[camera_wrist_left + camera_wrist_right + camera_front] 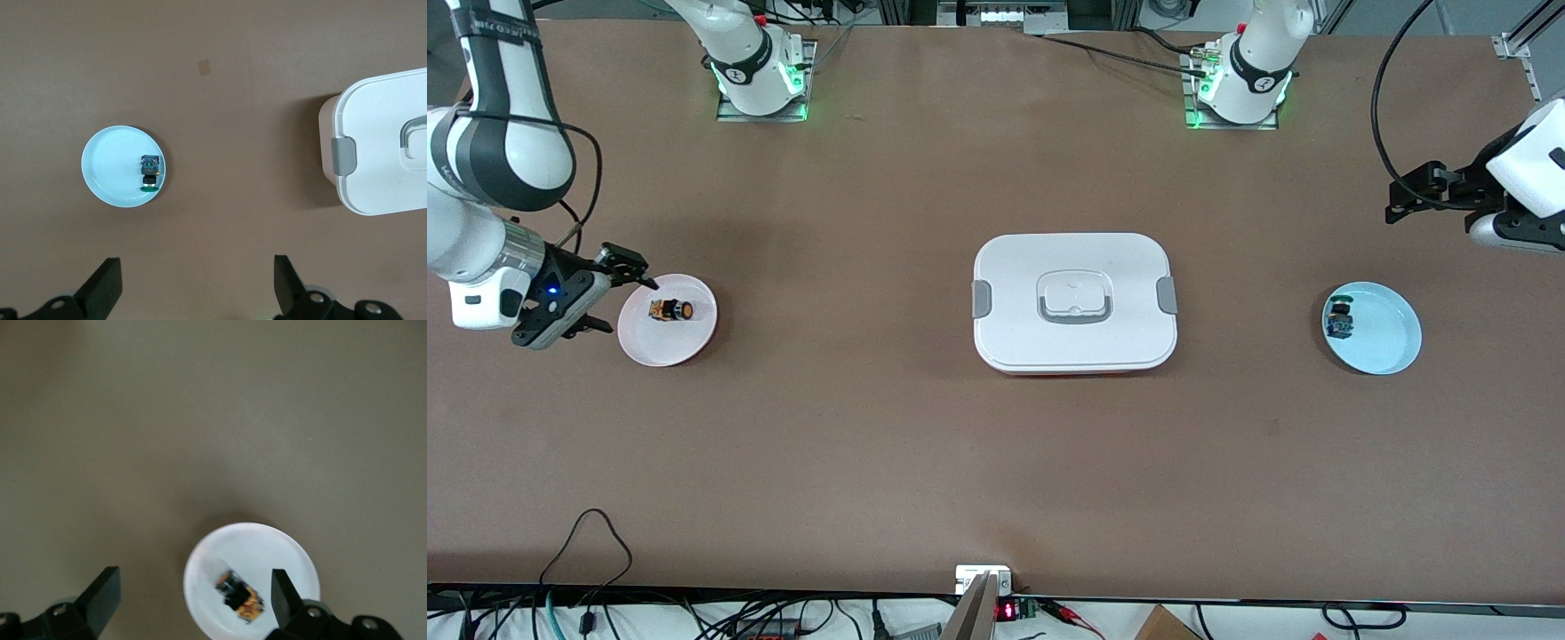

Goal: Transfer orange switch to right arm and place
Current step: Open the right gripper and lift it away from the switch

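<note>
The orange switch (670,310) (240,595), black with an orange cap, lies on its side on a pale pink plate (694,342) (267,540) toward the right arm's end of the table. My right gripper (631,307) (195,573) hangs open over that plate's outer rim. The switch is well below the fingers and nothing is gripped. My left gripper (1392,200) (197,263) waits open and empty above bare table at the left arm's end.
A light blue plate (1383,338) (110,160) at the left arm's end holds a small blue and green switch (1339,318) (150,172). A closed white box with grey latches (1074,258) (380,133) sits mid-table. Cables run along the table edge nearest the front camera.
</note>
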